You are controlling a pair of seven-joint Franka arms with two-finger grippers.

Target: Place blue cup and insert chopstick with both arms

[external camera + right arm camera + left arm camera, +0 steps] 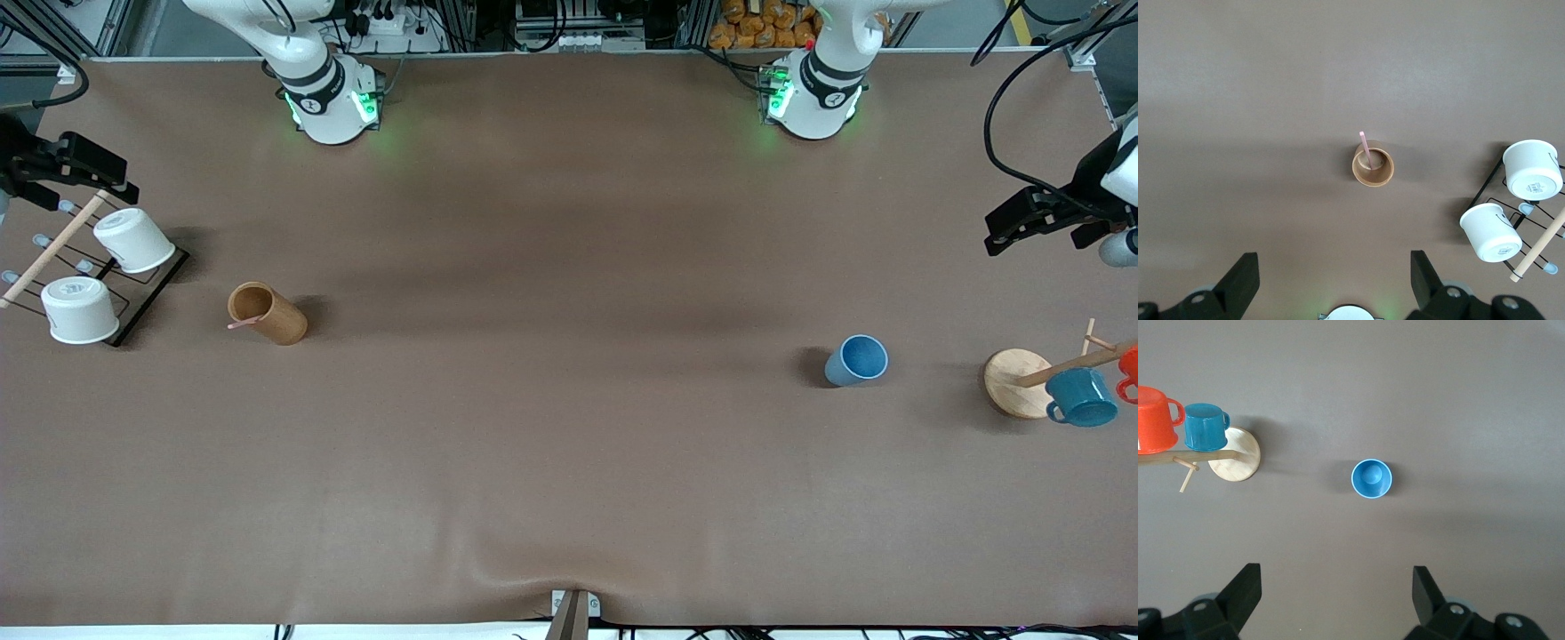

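The blue cup [858,360] stands upright on the brown table toward the left arm's end; it also shows in the left wrist view [1371,479]. The pale-pink chopstick [244,324] leans inside a brown cylindrical holder [267,313] toward the right arm's end, and it shows in the right wrist view [1365,148] too. My left gripper [1045,227] hangs open and empty high over the table at its own end [1336,587]. My right gripper [76,182] hangs open and empty high over the table beside the white-cup rack [1335,273].
A wire rack with two white cups [133,240] and a wooden rod [53,249] stands at the right arm's end. A mug tree on a round wooden base [1013,382] carries a teal mug [1080,397] and an orange mug [1129,364] at the left arm's end.
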